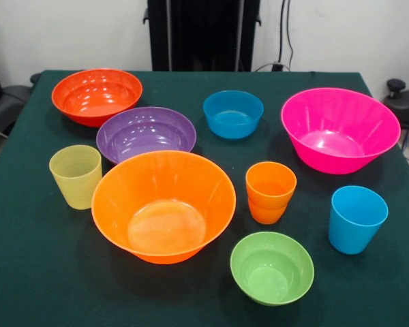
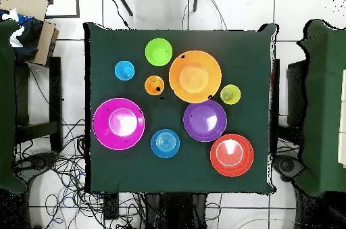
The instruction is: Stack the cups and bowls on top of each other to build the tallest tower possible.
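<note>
Front view: vessels spread out on dark green cloth-covered table [image 1: 27,272]. Large glossy orange plastic bowl [image 1: 163,206] centre-front, upright. Medium purple plastic bowl [image 1: 146,133] just behind it, rims overlapping in pic; can't tell if touching. Red-orange medium plastic bowl [image 1: 97,96] at back left, close to purple one. Pale yellow-green ribbed plastic cup [image 1: 76,176] just left of big orange bowl. Small blue plastic bowl [image 1: 233,114] back centre. Large hot pink plastic bowl [image 1: 340,129] at right. Orange tapered plastic cup [image 1: 270,192] btwn big orange bowl & pink bowl; a step line halfway down its wall, may be 2 cups nested, can't tell. Sky blue plastic cup [image 1: 356,219] front right, below pink bowl. Small lime green plastic bowl [image 1: 272,267] nearest front edge. Black pedestal column at top centre; no arm or gripper visible.

Overhead view: same layout turned round. Orange bowl [image 2: 194,76], purple [image 2: 205,120], red-orange [image 2: 232,155] run in a diagonal. Pink bowl [image 2: 119,123] on left, blue bowl [image 2: 165,143] beside it. Lime bowl [image 2: 159,51] & sky blue cup [image 2: 124,71] near top edge, orange cup [image 2: 155,85] btwn them & orange bowl, yellow-green cup [image 2: 230,94] right of orange bowl. Cables on tiled floor [image 2: 64,172] below-left. Gripper not seen here either, so its state can't be told.
</note>
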`<state>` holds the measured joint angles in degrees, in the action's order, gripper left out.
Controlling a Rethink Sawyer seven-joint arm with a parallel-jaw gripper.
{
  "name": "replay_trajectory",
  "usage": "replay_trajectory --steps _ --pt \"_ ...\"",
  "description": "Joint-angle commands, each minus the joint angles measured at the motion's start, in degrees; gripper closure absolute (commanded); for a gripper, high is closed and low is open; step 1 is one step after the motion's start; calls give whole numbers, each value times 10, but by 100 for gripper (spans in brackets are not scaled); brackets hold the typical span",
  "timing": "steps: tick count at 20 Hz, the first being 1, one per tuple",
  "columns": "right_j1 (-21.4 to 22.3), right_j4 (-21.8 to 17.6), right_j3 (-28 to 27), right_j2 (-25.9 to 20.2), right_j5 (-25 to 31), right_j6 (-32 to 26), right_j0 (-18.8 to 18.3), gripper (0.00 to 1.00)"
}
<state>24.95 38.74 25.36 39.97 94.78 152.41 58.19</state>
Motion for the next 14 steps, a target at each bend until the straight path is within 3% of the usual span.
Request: replay_trajectory --steps 1,3,6,14 --pt "63 -62 106 -29 31 14 4 100" --pt "116 -92 200 -35 -8 -38 22 100" --pt "174 -124 293 -42 -46 -104 32 100" --pt "282 -186 432 -63 -103 -194 29 100"
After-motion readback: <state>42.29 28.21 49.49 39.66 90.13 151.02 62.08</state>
